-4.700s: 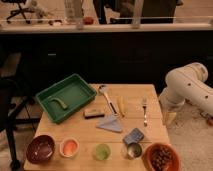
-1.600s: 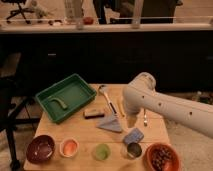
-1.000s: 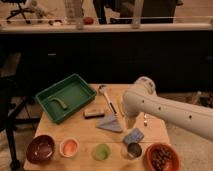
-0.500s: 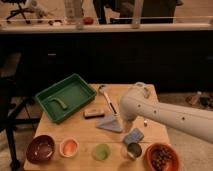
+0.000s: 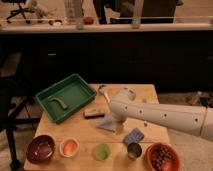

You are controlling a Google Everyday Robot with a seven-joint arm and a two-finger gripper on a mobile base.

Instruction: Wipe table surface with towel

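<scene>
Single raised view, angled down, near, claw [image 5: 119, 121] mid-frame

Dim warm light. Long dark counter [image 5: 125, 50] across bkgd, pale top edge. Office chair [image 5: 21, 7] far L behind it. Dark chair frame [image 5: 9, 112] at L edge. Tan floor [image 5: 194, 156] R

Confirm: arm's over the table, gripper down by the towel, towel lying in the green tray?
No. Camera view shows the towel on the table surface, outside the green tray. The gripper is down by it, as stated.

Smooth white tubular arm [image 5: 165, 116], dark-dotted, end effector [image 5: 118, 125] below its rounded elbow [image 5: 122, 96].
</scene>
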